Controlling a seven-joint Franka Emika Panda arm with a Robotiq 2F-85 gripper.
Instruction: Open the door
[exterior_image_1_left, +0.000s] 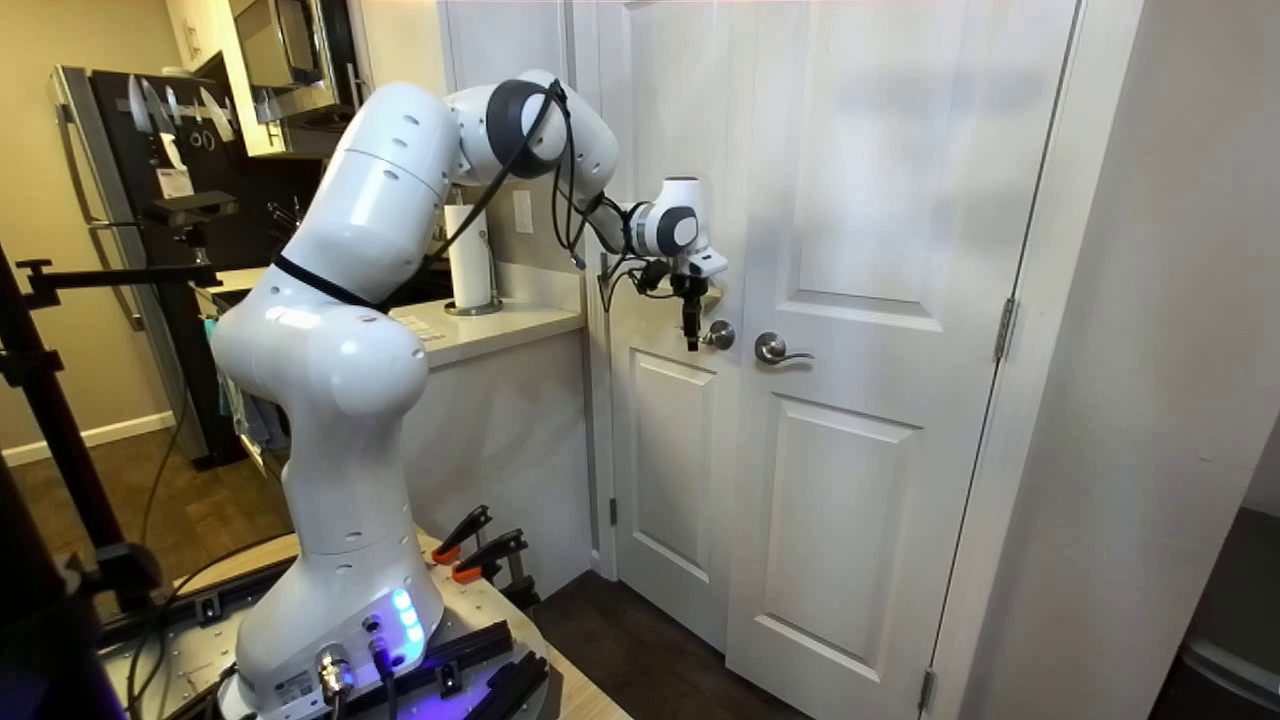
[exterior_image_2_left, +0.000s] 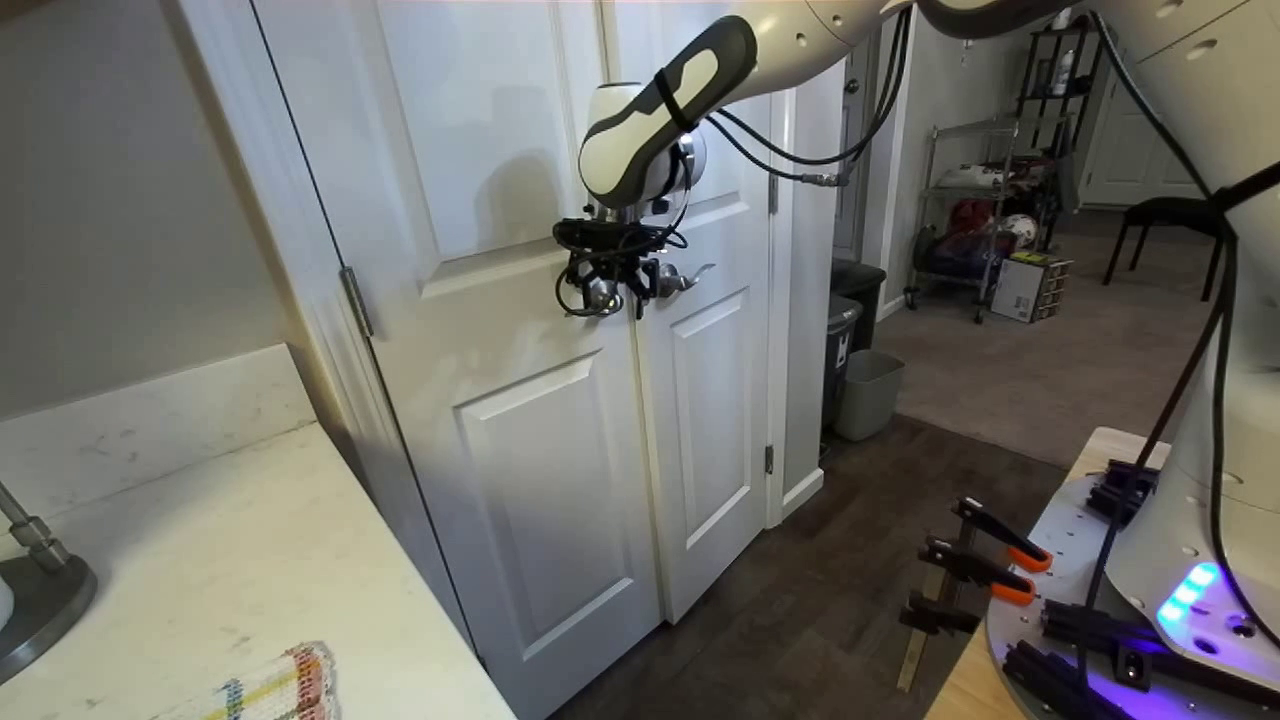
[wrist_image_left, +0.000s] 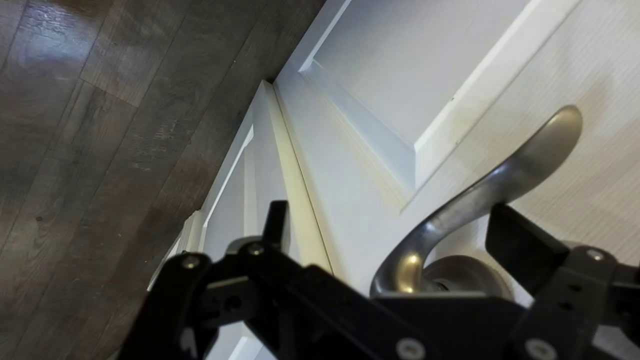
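The door (exterior_image_1_left: 672, 455) is a tall white panelled leaf, closed in its frame, with its hinge (exterior_image_2_left: 355, 300) on the left. A silver lever handle (wrist_image_left: 452, 215) sits near its right edge; in both exterior views my gripper partly hides it. Pointing downward, my gripper (wrist_image_left: 392, 215) is at that handle, fingers wide apart. In the wrist view the lever crosses the space between the fingers. One fingertip (wrist_image_left: 517, 242) overlaps the lever's lower edge; I cannot tell whether they touch. The other finger (wrist_image_left: 276, 225) stands well apart from it.
A matching white leaf (exterior_image_1_left: 850, 520) adjoins on the right, with its own lever handle (exterior_image_1_left: 785, 350) close to my gripper. A pale counter (exterior_image_2_left: 200, 560) juts out left of the door. Clamps (exterior_image_1_left: 490, 550) stick out from the robot's base board. A grey bin (exterior_image_2_left: 870, 395) stands past the frame.
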